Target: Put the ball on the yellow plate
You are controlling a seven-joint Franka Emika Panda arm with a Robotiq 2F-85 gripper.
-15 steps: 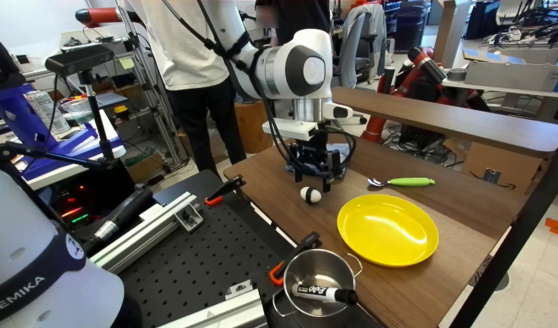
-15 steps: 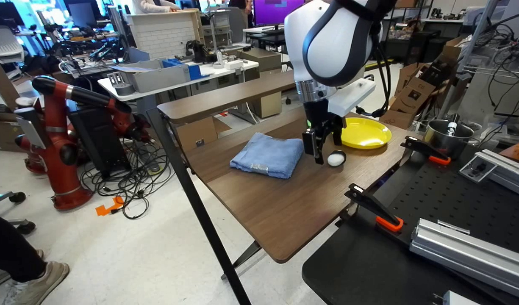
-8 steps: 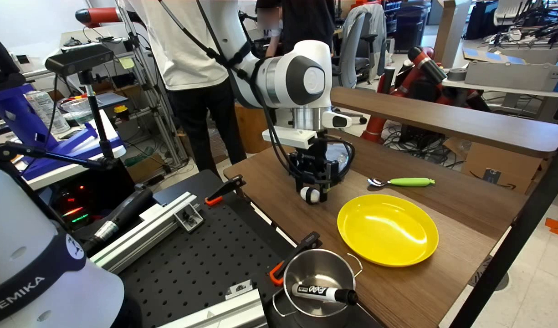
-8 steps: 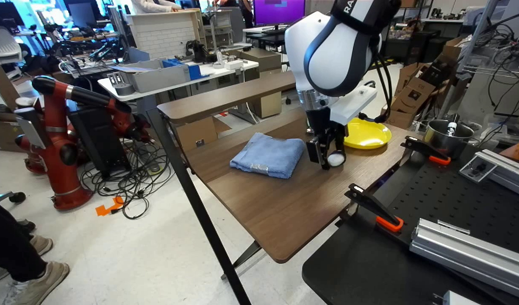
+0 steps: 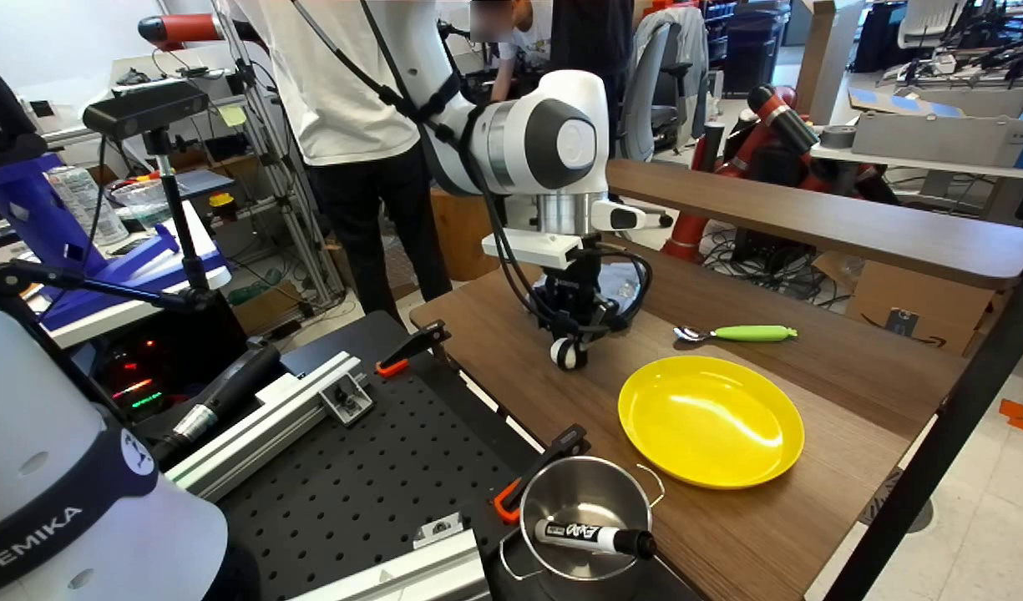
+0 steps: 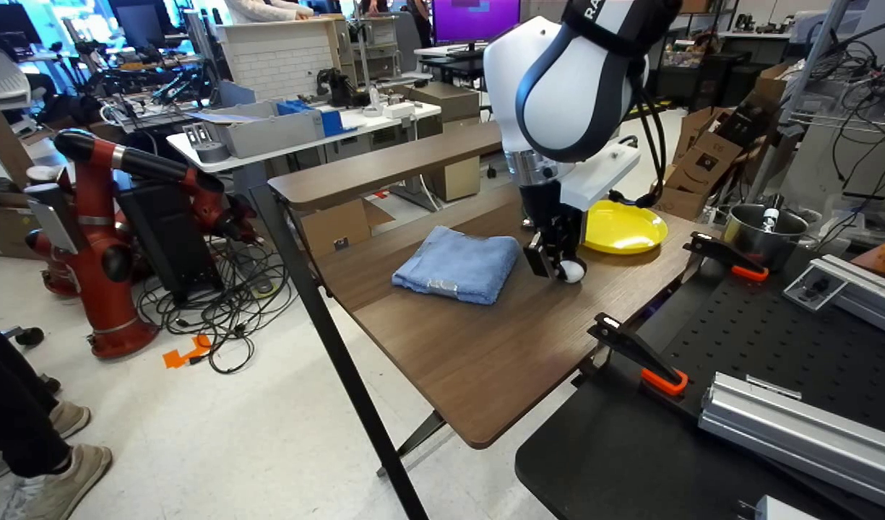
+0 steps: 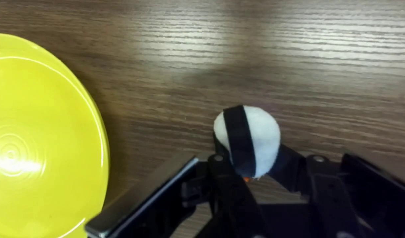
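Note:
A white ball [image 7: 263,138] with a black band fills the space between my fingers [image 7: 288,162] in the wrist view; they press on it from both sides. My gripper [image 7: 250,153] points downward and is shut on this ball. In both exterior views the ball [image 5: 569,354] is low at the table surface; whether it still touches the wood cannot be told. The yellow plate [image 5: 711,421] lies flat on the table with nothing on it, a short way from the gripper. At the left of the wrist view part of the plate [image 7: 50,109] shows.
A metal pot [image 5: 584,517] with a marker [image 5: 595,537] across it stands beside the plate. A spoon with a green handle [image 5: 753,333] lies behind the plate. The folded blue towel [image 6: 456,266] is near the gripper. Black clamps [image 6: 633,347] grip the table edge.
My gripper has come down over the ball, and its fingers have closed on it from a wide opening. The ball has barely shifted; the plate stays put.

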